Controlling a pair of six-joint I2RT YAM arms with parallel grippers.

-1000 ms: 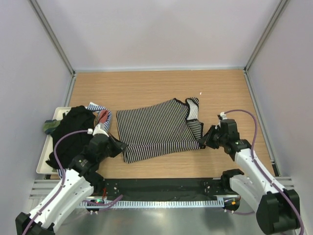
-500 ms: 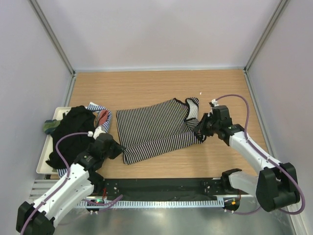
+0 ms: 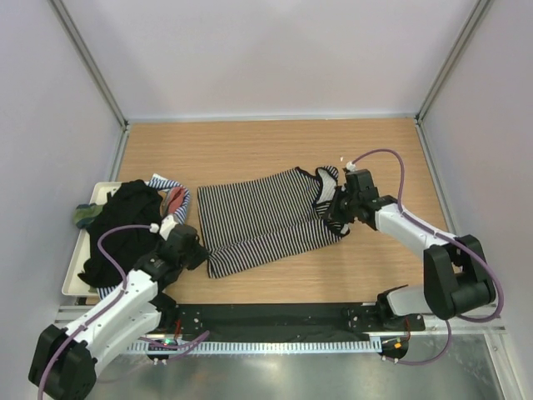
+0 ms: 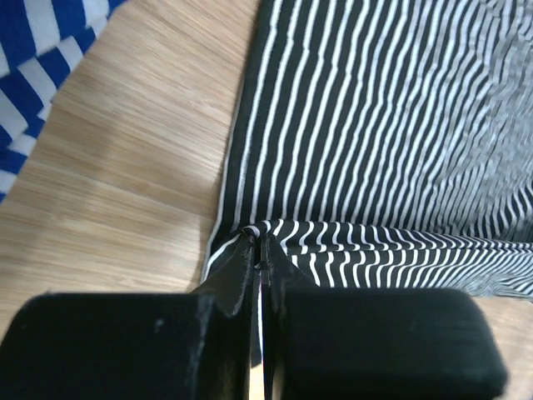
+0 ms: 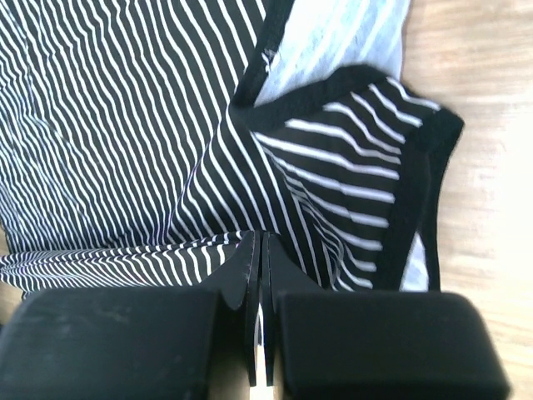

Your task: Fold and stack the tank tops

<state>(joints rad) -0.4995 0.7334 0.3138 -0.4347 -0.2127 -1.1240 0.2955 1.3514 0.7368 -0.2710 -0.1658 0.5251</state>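
on wooden table [image 3: 250,150], white tray [image 3: 75,254] holds crumpled black tank top [image 3: 121,221].

Lab test cell: plain white walls [image 3: 266,58] w/ alu frame posts [image 3: 89,62] (wood-grain tabletop [image 3: 250,150]).

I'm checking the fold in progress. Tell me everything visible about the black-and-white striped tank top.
The striped tank top is thin soft knit with fine black-and-white stripes, black-bound neck and armholes, pale inside at the neckline. It lies spread on the wooden table, straps right, hem left. The left gripper pinches its near hem corner, the right gripper its near edge by the armhole, jaws shut on cloth.
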